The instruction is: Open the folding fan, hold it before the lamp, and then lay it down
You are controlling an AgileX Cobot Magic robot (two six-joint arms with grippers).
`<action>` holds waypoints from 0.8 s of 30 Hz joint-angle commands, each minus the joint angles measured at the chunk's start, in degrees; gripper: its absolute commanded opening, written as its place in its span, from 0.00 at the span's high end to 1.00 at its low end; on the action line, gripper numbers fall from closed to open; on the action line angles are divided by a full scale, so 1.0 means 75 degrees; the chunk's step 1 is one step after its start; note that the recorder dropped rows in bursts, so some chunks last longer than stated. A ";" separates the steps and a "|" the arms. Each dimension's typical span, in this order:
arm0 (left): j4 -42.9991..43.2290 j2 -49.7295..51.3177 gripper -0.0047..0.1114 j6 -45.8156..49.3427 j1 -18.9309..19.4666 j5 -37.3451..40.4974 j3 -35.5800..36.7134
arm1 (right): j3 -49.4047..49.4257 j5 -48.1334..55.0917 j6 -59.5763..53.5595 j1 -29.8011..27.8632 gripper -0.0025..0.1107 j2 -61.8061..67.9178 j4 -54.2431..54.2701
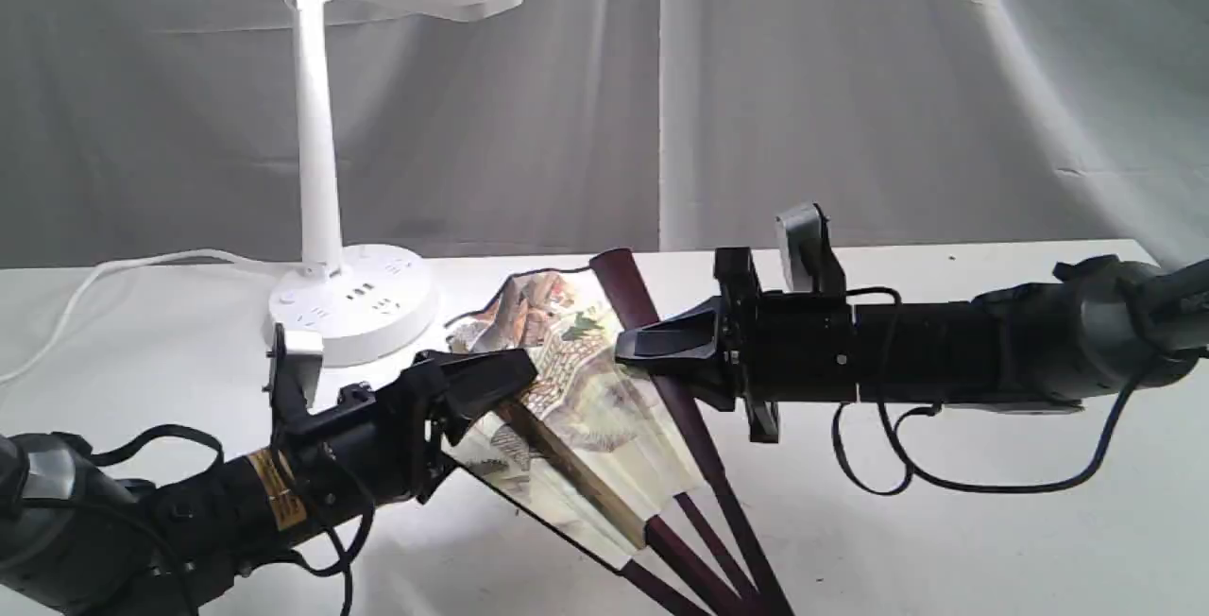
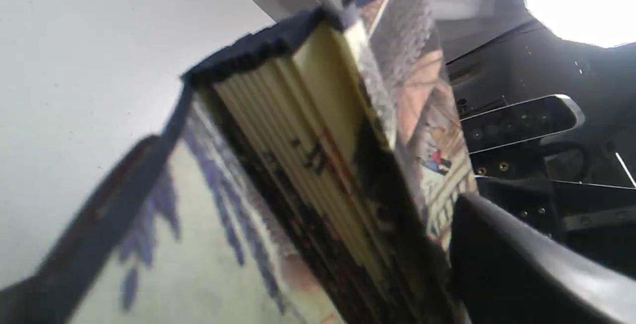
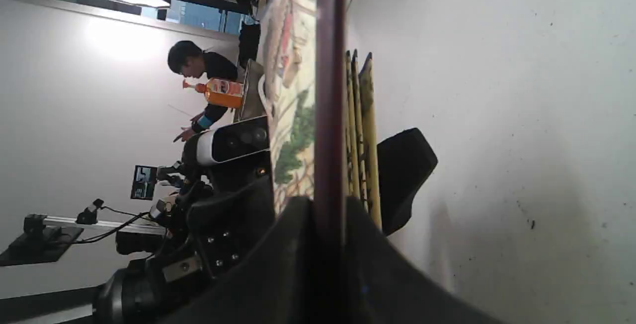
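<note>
A grey curtain hangs behind the white table. In the exterior view the lamp stands on the table at ten o'clock from the scene's middle, with its round base down and its flat head at the top.

The folding fan is at the centre, about four o'clock from the lamp's base. It is partly spread and tilted, with its ribs running out toward five o'clock and its black-edged leaf toward eleven.

The right gripper reaches in from three o'clock. Its jaws are pinched tight on the fan's maroon guard.

The left gripper comes in from eight o'clock. Its jaws are spread wide around the folded stack of pleats, though its blurred wrist view leaves it unclear whether the pads press the paper.

The lamp's white cord trails off toward nine o'clock.
</note>
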 commanded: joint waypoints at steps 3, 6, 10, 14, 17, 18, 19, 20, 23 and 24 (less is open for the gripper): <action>0.0032 -0.0040 0.36 -0.0025 0.0007 -0.0116 -0.0025 | -0.0052 0.0127 0.0055 -0.0012 0.98 -0.0086 0.0098; 0.0032 -0.0040 0.39 -0.0025 0.0007 -0.0116 -0.0025 | -0.0052 0.0127 0.0055 0.0000 0.98 -0.0086 0.0098; 0.0037 -0.0040 0.43 0.0006 0.0007 -0.0116 -0.0025 | -0.0052 0.0127 0.0055 0.0000 0.98 -0.0086 0.0098; 0.0089 -0.0040 0.51 0.0006 0.0007 -0.0116 -0.0025 | -0.0052 0.0127 0.0055 0.0000 0.98 -0.0086 0.0098; 0.0128 -0.0040 0.59 0.0006 0.0007 -0.0116 -0.0025 | -0.0052 0.0127 0.0038 0.0000 0.98 -0.0086 0.0098; 0.0128 -0.0040 0.61 0.0006 0.0007 -0.0116 -0.0025 | -0.0052 0.0127 0.0038 -0.0013 0.98 -0.0086 0.0098; 0.0128 -0.0040 0.63 0.0006 0.0007 -0.0116 -0.0025 | -0.0052 0.0127 0.0038 -0.0013 0.98 -0.0086 0.0098; 0.0128 -0.0040 0.65 0.0006 0.0007 -0.0116 -0.0025 | -0.0052 0.0127 0.0038 -0.0027 0.98 -0.0086 0.0098; 0.0159 -0.0040 0.68 0.0006 0.0007 -0.0116 -0.0025 | -0.0052 0.0127 0.0038 -0.0027 0.98 -0.0086 0.0098; 0.0159 -0.0040 0.68 0.0006 0.0007 -0.0116 -0.0025 | -0.0052 0.0127 0.0038 -0.0027 0.98 -0.0086 0.0098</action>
